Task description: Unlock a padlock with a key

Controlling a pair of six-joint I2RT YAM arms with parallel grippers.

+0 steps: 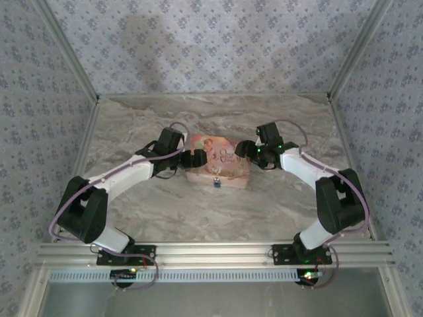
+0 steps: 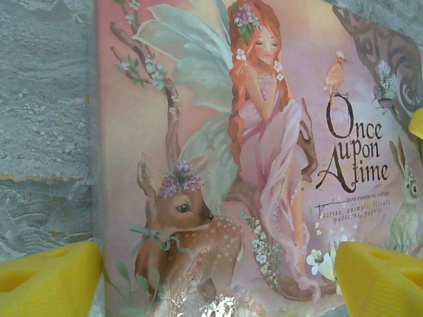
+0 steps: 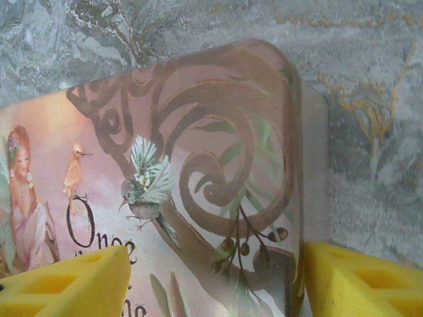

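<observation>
A small padlock [image 1: 217,184] hangs at the middle of the front edge of a pink picture box [image 1: 218,173] lettered "Once upon a time". No key can be made out. My left gripper [image 1: 193,158] hovers over the box's left end, open; its yellow pads [image 2: 46,277] stand wide apart above the painted deer on the lid [image 2: 218,165]. My right gripper [image 1: 248,151] is over the box's right end, open. One of its pads [image 3: 66,284] is above the lid [image 3: 198,165], and the other pad [image 3: 363,281] is past the box's right edge.
The box lies mid-table on a marbled surface [image 1: 132,132]. Patterned walls [image 1: 211,46] close in the back and both sides. A metal rail [image 1: 211,251] with the arm bases runs along the near edge.
</observation>
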